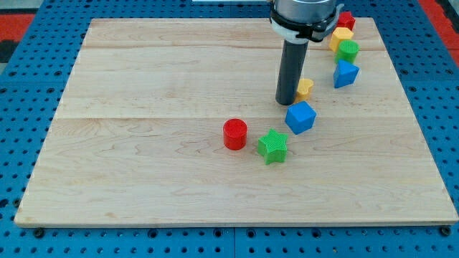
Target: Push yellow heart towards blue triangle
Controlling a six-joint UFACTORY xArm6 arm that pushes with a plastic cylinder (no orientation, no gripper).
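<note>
**Yellow heart block tucked just behind the rod, blue triangle up and to the right**

Pale wooden board [143,179] lies on a blue pegboard surface [29,143]. My tip [288,102], the lower end of the straight dark rod, rests on the board; it is a plain rod with no fingers, so nothing opens or clamps. Just to the tip's right, partly hidden by the rod, sits the small yellow heart block [306,87], touching or nearly touching it; I cannot tell which. The blue triangle block [345,74] lies near the heart, towards the view's upper right. Above it runs a short line of blocks: a green one [348,49], a yellow one [341,36] and a red one [347,19], shapes unclear. Just below the tip is a blue cube-like block [300,117]. Lower left of that stand a green star block [272,146] and a red cylinder block [234,134], close together.
</note>
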